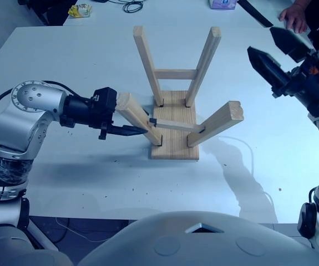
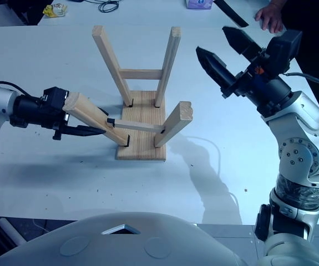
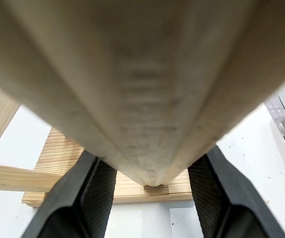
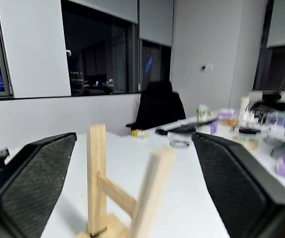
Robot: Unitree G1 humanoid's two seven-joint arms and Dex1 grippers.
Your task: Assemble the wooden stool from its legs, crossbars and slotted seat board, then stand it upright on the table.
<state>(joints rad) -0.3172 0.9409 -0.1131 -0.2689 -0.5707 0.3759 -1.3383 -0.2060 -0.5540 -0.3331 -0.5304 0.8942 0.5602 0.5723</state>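
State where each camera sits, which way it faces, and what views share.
Left eye view: on the head, facing forward-down over the table; left gripper on the near left leg, right gripper raised, open.
Right eye view: beside it, same scene, both arms.
Left wrist view: left wrist, looking along its fingers under the held leg toward the seat board.
Right wrist view: right wrist, looking level between open fingers at an upright leg, windows behind.
Shared: seat board in eye and left wrist views.
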